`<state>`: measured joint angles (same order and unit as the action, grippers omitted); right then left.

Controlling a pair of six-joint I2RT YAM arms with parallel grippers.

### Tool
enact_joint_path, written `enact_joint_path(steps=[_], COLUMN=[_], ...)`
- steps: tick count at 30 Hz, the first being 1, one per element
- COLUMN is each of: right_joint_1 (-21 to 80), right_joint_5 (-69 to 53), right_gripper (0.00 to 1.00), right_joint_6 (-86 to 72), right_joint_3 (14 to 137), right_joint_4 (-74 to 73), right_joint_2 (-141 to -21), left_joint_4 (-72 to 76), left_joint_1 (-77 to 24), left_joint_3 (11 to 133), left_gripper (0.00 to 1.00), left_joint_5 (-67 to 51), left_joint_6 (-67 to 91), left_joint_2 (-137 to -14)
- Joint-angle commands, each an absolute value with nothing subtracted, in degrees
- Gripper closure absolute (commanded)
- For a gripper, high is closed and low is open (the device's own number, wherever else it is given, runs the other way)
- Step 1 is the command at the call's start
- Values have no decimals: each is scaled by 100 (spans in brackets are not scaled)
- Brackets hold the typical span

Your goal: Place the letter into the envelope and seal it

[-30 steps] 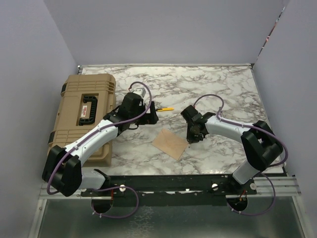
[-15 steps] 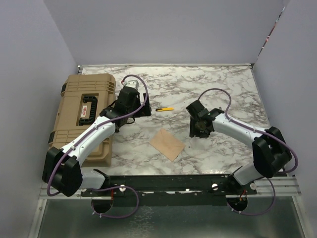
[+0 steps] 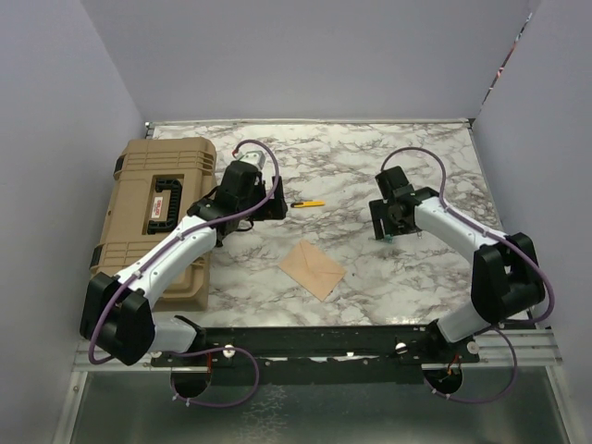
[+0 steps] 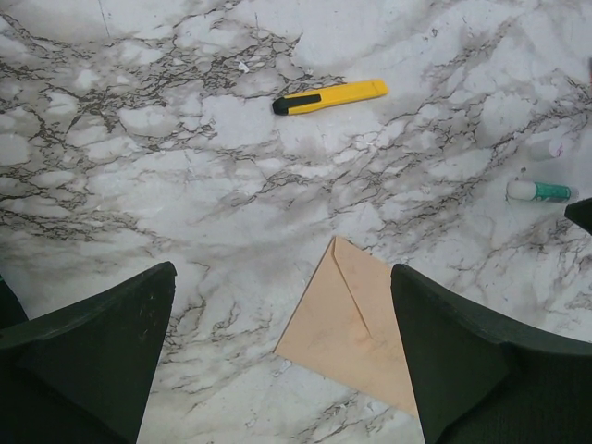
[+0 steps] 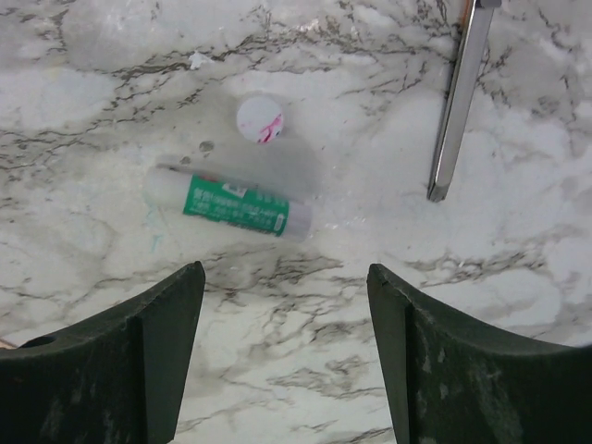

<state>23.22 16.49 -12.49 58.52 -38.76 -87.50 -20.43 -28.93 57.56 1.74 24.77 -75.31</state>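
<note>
Left pincer (image 4: 282,277) and right pincer (image 5: 285,277) both released, empty. The glue stick (image 5: 231,205), about two o'clock from the envelope (image 3: 313,269), could roll if nudged.

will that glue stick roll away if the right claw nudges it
Probably: the glue stick is a smooth cylinder lying on its side on the flat marble table, so a sideways nudge would likely roll it. It looks like plastic, so it is probably light.

A lab's robot test booth: plain lilac panels (image 3: 305,65) wall in a marble-topped table (image 3: 370,157), robot arms (image 3: 176,254) are bolted to a rail (image 3: 314,339) along the table's near edge, and a tan hard case (image 3: 139,176) sits on its left.
</note>
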Motion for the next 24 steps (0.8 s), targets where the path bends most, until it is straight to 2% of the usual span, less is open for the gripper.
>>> enact_joint_path(steps=[1,17,24], right_joint_1=[2112,1866,1814], right_joint_5=[1121,-416,-819], right_gripper=[25,41,58], right_joint_6=[114,1966,2119], right_joint_3=[6038,5911,5928], right_joint_4=[-3594,-3607,-3653], right_joint_2=[-9110,-9701,-9773], left_joint_4=[-2109,-2103,-2105], left_joint_1=[-2866,-2858,-2845], left_joint_3=[6020,6132,6150], left_gripper=[1,1,1], left_joint_5=[3,-194,-229], left_joint_6=[2311,2193,2203], left_joint_2=[-7682,-7768,-7776])
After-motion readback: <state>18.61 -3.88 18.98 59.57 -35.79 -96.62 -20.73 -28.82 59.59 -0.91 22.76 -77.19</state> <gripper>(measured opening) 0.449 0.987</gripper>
